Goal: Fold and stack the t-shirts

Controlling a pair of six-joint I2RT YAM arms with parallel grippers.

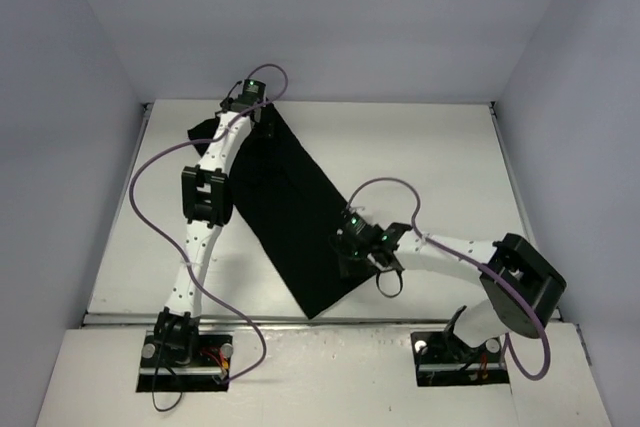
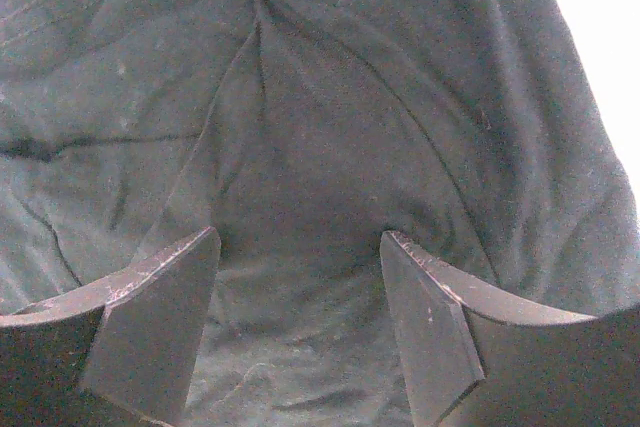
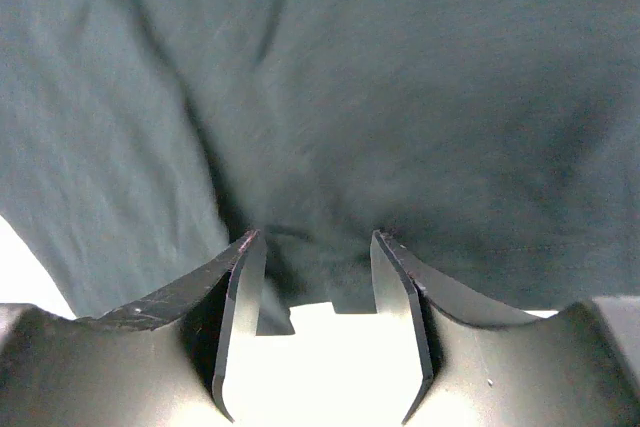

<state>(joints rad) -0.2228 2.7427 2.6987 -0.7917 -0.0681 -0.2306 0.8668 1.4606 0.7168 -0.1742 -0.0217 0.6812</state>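
A black t-shirt (image 1: 290, 217) lies on the white table as a long strip, slanting from the far left down toward the near middle. My left gripper (image 1: 258, 115) hovers over the strip's far end; in the left wrist view it (image 2: 300, 237) stands open with wrinkled black cloth (image 2: 350, 97) below it and nothing pinched. My right gripper (image 1: 345, 252) is at the strip's right edge near its lower end. In the right wrist view it (image 3: 315, 239) is open, its tips at the hem of the shirt (image 3: 350, 77), with bare table between the fingers.
The white table (image 1: 440, 167) is walled in by pale panels at the back and both sides. Purple cables (image 1: 150, 177) loop off each arm. A raised lip runs along the table's near edge (image 1: 350, 322) by the arm bases.
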